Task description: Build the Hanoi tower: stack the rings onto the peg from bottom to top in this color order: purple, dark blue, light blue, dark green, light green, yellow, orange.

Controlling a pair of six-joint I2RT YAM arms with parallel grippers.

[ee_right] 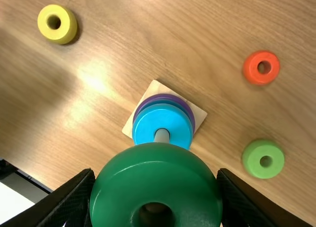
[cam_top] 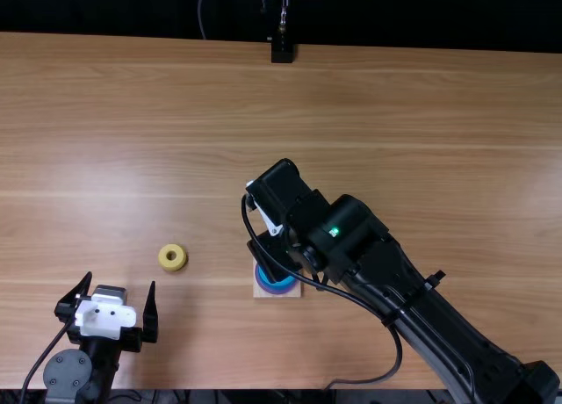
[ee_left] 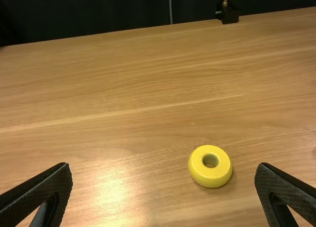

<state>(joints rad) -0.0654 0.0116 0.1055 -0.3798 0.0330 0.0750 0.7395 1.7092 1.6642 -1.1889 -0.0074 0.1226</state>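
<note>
In the top view my left gripper (cam_top: pixel 121 312) stands open at the lower left; its spread fingers show in the left wrist view (ee_left: pixel 164 187). My right gripper (cam_top: pixel 272 250) is over the peg's base (cam_top: pixel 263 292) in the top view. The right wrist view has the right gripper (ee_right: pixel 155 190) opening around the dark green ring (ee_right: pixel 155 175), close to the peg (ee_right: pixel 162 135). Light blue (ee_right: pixel 162 123), a darker blue and purple (ee_right: pixel 190 113) rings are stacked on the base. The yellow ring (cam_top: pixel 172 257), orange ring (ee_right: pixel 261 67) and light green ring (ee_right: pixel 263 159) lie on the table.
The right arm (cam_top: pixel 386 272) stretches diagonally from the lower right over the table (cam_top: pixel 132 114), its cable looping beside it. A black stand (cam_top: pixel 282 51) is at the table's far edge. The yellow ring (ee_left: pixel 210 166) lies beyond the left gripper's fingers.
</note>
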